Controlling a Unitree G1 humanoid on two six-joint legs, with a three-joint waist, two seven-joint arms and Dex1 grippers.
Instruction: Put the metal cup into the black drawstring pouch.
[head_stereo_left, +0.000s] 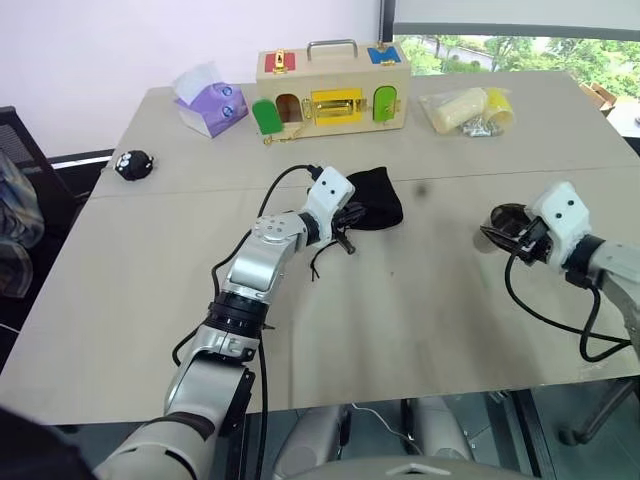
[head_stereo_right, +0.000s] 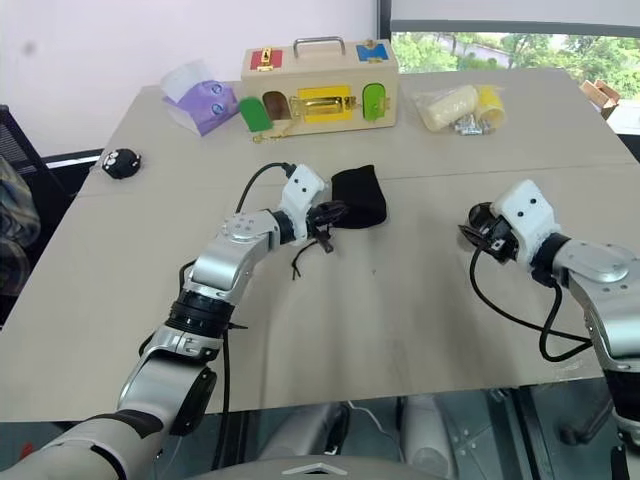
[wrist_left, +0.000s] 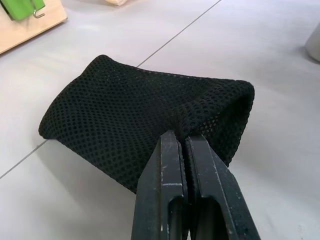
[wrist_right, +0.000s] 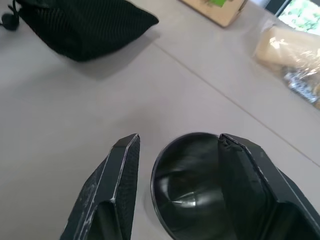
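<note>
Left gripper (head_stereo_left: 347, 222), its fingers clenched on the near edge of the black drawstring pouch (head_stereo_left: 375, 208), which lies slumped on the worktop (head_stereo_left: 420, 320) near its middle; the cords (head_stereo_left: 322, 262) trail loose beside the fingers. Right gripper (wrist_right: 175, 165), well apart from the pouch toward the worktop's right side, with its fingers (wrist_right: 120, 170) spread apart; one finger stands inside the mouth of the metal cup (wrist_right: 187, 185) and the other outside its wall, so the rim lies between them, though whether they press on it cannot be told. The cup, seen from the wrist as a dark, glossy interior, appears stiff, thin-walled and smooth, and so probably light but slippery; a pinch across the rim, one finger in and one out, seems the surest hold, since the tapered outer wall may slide from a grasp around it. The pouch is an open mesh fabric, soft and limp; it will likely collapse unless its mouth is held up by the hem, as the left gripper is placed to do. At the far edge stand a wooden latch box (head_stereo_left: 333, 90), a tissue pack (head_stereo_left: 210, 100), a clear bag of items (head_stereo_left: 465, 110) and a small black ball (head_stereo_left: 132, 163).
</note>
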